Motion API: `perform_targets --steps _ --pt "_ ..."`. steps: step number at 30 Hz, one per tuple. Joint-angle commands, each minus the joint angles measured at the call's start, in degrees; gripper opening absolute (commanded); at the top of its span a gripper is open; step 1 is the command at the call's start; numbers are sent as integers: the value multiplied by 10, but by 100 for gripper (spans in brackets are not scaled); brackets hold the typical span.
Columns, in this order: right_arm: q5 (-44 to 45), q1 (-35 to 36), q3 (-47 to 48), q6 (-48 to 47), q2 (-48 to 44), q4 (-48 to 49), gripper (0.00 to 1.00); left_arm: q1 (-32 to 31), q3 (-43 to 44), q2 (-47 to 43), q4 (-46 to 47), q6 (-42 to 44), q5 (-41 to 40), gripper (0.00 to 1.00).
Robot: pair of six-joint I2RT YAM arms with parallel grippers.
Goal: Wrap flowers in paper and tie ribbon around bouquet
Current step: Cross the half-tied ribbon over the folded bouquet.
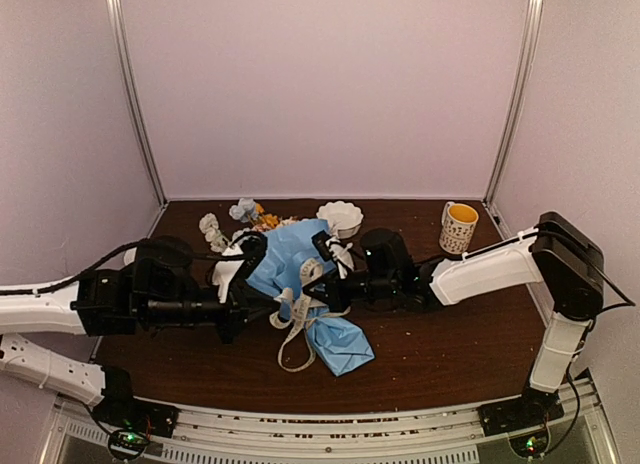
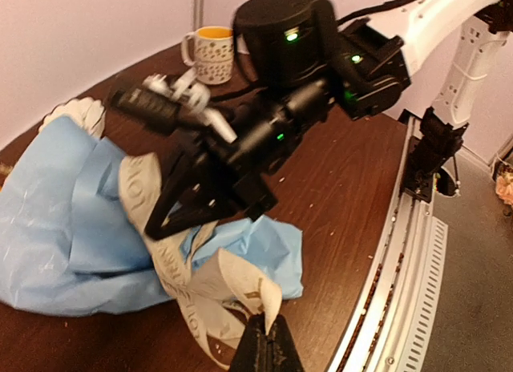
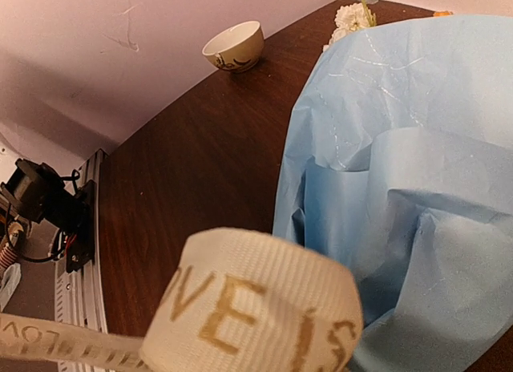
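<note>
Centrally in the top view, the bouquet (image 1: 298, 256) lies on the worktop (image 1: 450, 344). At the left-wrist frame's bottom edge, the left hand (image 2: 264, 330) pinches the ribbon (image 2: 231, 274); the right hand (image 2: 180, 200) seemingly clamps its upper loop.

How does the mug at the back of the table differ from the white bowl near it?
The mug is tall and has a handle; the bowl is low and wide, with none. The mug is speckled outside and yellow inside; the bowl is white with a dark pattern outside and a scalloped rim. Both stand upright on the far side of the table.
</note>
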Motion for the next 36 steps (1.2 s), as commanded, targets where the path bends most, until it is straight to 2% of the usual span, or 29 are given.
perform_targets --steps 1,7,10,17,21,22,23,25,26,28,31,34,36 --pt "-31 -5 33 -36 4 -61 0 -15 83 102 30 88 75 0" --pt "-62 -14 43 -58 3 -89 0 -33 167 246 74 161 159 0" --pt "-72 -17 52 -66 5 -106 0 -34 222 311 76 184 172 0" --pt "-87 -20 56 -85 -2 -121 0 -38 342 417 99 221 203 0" --pt "-88 -20 55 -94 -4 -134 0 -39 375 462 97 227 219 0" --pt "-89 -20 55 -96 -5 -136 0 -39 381 471 90 227 215 3" --pt "-89 -19 54 -97 -7 -138 0 -39 385 477 81 228 210 13" --pt "-91 -20 52 -99 -9 -139 0 -39 384 474 68 232 202 42" --pt "-92 -20 51 -100 -10 -138 0 -39 379 469 67 233 197 54" --pt "-93 -20 51 -102 -11 -138 0 -39 365 449 68 242 177 70" --pt "-93 -20 55 -104 -10 -141 0 -39 348 416 63 258 141 77" --pt "-93 -20 57 -108 -10 -144 0 -36 317 366 75 252 108 78" --pt "-96 -19 57 -111 -10 -145 0 -23 281 325 98 225 104 75"
